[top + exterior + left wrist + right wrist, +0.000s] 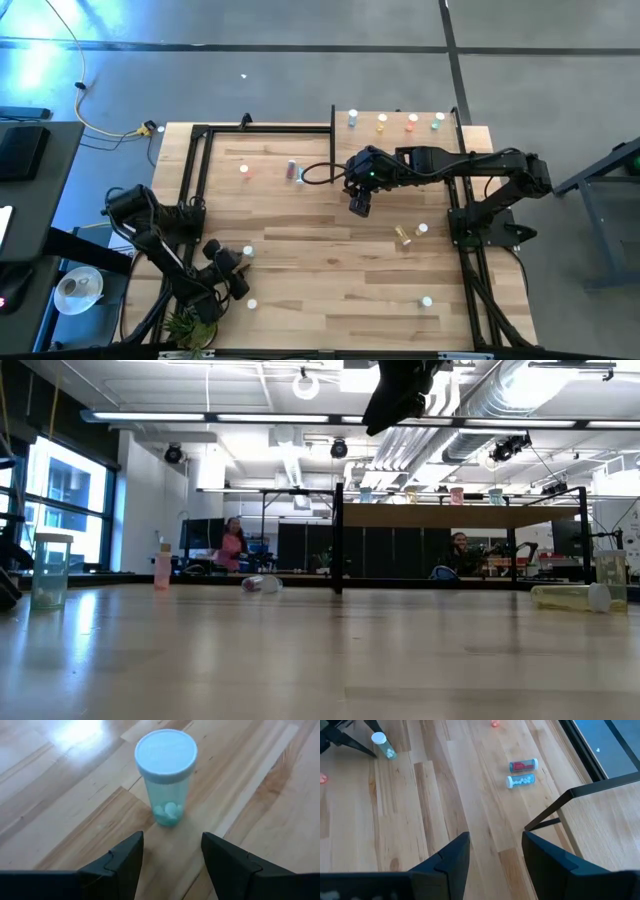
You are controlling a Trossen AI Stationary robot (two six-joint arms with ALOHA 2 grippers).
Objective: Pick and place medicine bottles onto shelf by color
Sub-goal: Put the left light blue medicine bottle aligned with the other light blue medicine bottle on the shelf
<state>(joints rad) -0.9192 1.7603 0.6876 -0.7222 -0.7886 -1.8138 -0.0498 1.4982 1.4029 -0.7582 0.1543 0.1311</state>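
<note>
Table [330, 280] holds scattered bottles. Left gripper [172, 852] sits low at the near left corner, fingers apart, a blue bottle [166, 775] upright just ahead. Mid-table, the right gripper [360, 205] hovers (fingers apart, empty) beside the shelf [470, 137], which carries four bottles.

A grey concrete floor [300, 80] is surrounding the plank table [330, 280]. Ceiling strip lights [250, 418] and ducts [520, 400] are showing above; daylight is entering through windows [70, 500]; two people, perhaps seated, are working behind.
</note>
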